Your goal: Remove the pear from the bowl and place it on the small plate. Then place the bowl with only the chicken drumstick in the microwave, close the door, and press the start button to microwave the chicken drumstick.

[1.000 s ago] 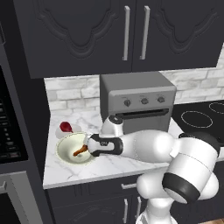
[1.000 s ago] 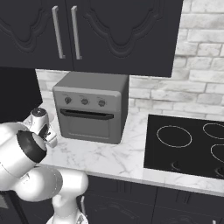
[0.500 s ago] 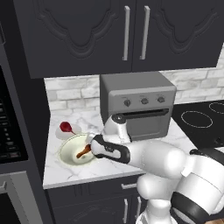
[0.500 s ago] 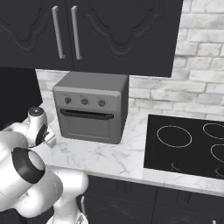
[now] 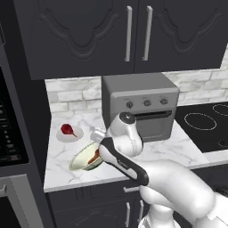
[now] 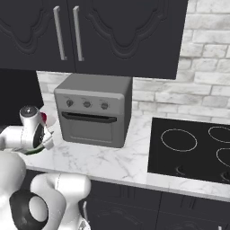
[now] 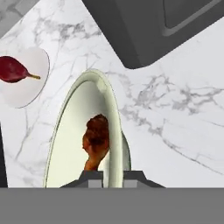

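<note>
In a dark-cabinet kitchen, a marble counter carries a grey toaster oven. The gripper is clamped on the rim of the bowl holding the chicken drumstick; the pear lies on the small plate. A thin rim pinch could let the bowl tilt, spilling the drumstick.
</note>
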You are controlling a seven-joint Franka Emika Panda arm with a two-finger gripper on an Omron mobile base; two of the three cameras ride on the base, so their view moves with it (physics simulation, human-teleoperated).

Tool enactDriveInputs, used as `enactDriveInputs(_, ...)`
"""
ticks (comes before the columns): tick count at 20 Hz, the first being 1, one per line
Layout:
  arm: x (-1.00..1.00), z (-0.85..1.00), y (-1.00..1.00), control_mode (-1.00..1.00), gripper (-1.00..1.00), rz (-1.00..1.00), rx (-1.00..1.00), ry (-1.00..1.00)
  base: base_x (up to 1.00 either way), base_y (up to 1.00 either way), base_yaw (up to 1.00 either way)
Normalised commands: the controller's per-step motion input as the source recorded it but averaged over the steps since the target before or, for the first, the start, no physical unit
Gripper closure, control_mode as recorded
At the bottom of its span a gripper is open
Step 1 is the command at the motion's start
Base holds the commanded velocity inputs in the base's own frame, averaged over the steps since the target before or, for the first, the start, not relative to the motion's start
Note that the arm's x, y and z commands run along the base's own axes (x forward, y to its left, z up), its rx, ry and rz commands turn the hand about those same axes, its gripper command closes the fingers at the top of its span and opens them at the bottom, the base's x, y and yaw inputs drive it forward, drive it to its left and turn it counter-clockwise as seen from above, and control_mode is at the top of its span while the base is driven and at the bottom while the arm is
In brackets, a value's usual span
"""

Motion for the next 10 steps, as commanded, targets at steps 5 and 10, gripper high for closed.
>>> enactDriveInputs(5, -0.28, 0.71, -0.11, -1.00, 1.00, -0.01, 0.00, -0.03, 0.00, 0.00, 0.00)
enactDriveInputs(10, -0.25, 0.68, -0.15, -1.00, 1.00, 0.00, 0.00, -0.06, 0.00, 0.00, 0.00)
